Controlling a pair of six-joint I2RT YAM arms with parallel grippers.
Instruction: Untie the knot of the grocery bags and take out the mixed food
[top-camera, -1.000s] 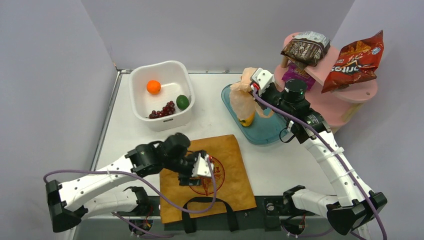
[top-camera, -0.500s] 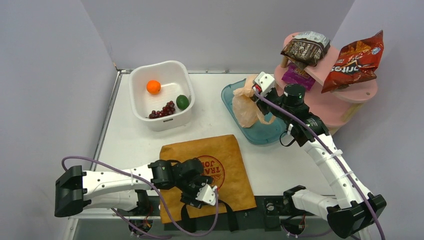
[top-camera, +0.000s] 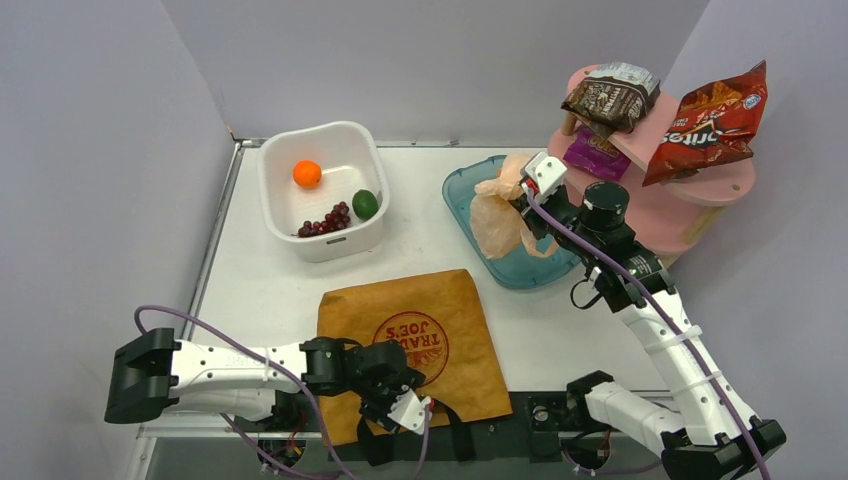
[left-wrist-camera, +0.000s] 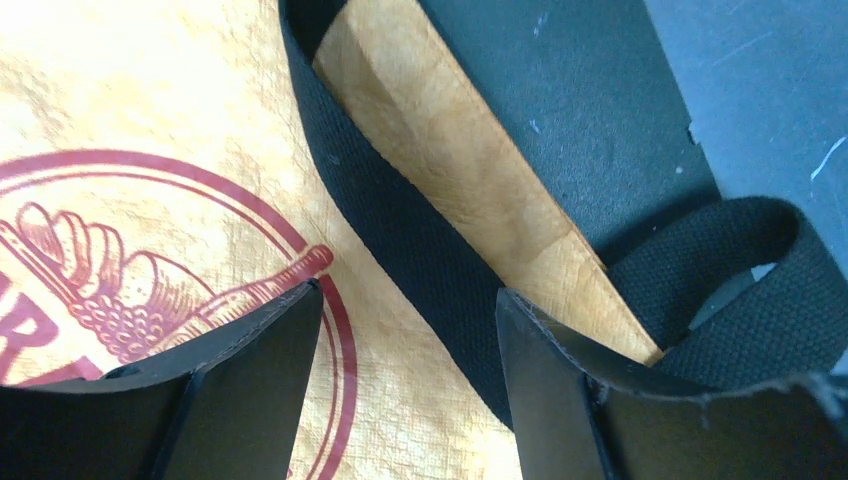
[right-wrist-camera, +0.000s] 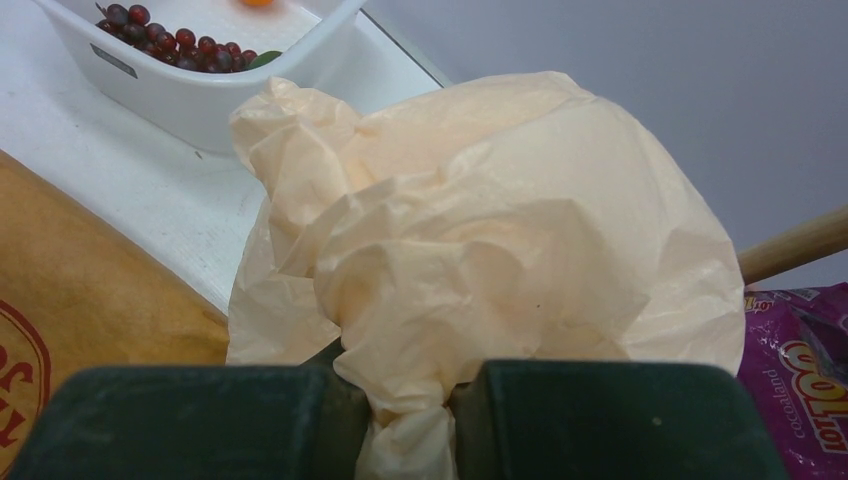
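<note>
Clamped hard, the right gripper (right-wrist-camera: 405, 385) pinches the twisted neck of the peach plastic bag (right-wrist-camera: 480, 230), which bunches up crumpled in front of the fingers. The left gripper (left-wrist-camera: 408, 295) stands parted with nothing between its fingers, looking down on a black strap (left-wrist-camera: 400, 240) and the mustard-brown canvas tote (left-wrist-camera: 150, 100). Seen from above, the left gripper (top-camera: 405, 408) now sits at the tote's near hem by the straps, low over the table's front edge; a second ago it was over the round red logo (top-camera: 410, 335), which is still partly covered. The tote (top-camera: 365, 305) itself lies flat in the same spot. The right gripper (top-camera: 525, 192) has moved a little to the right and toward the arm bases, carrying the bag (top-camera: 497, 215) with it, and the bag hangs above the teal tub (top-camera: 520, 272). The rest has not changed: the orange (top-camera: 307, 174), the green fruit (top-camera: 365, 204) and the grapes (top-camera: 325, 220) lie in the white tub (top-camera: 330, 247), and the Doritos bag (top-camera: 712, 120) and the dark brown snack bag (top-camera: 610, 98) rest on the pink stand (top-camera: 690, 215).
</note>
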